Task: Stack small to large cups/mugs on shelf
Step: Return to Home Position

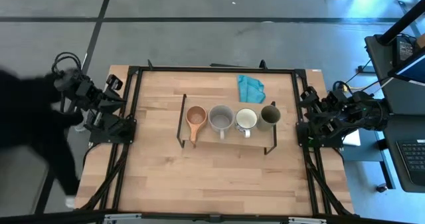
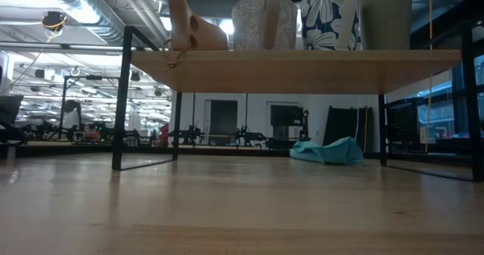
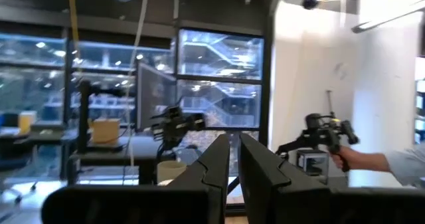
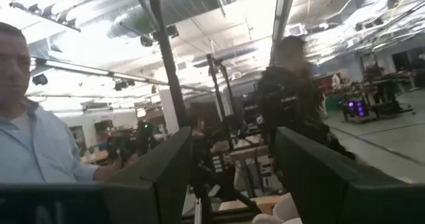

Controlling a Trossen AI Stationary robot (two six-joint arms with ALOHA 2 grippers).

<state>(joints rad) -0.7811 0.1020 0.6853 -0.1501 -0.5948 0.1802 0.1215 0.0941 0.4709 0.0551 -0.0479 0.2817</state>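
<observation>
Four mugs (image 1: 221, 117) on shelf (image 1: 212, 137) (centred), left hand (image 3: 234, 139), right hand (image 4: 232, 132) at table (image 1: 159, 177) edges

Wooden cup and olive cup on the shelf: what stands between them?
The grey mug and the white cup stand between them, grey next to the wooden cup, white next to the olive cup. The high view shows this.

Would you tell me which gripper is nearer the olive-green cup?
Right. The right gripper sits at the table's right edge, beyond the olive-green cup at the shelf's right end; the left gripper is at the left edge, beyond the shelf's far end.
</observation>
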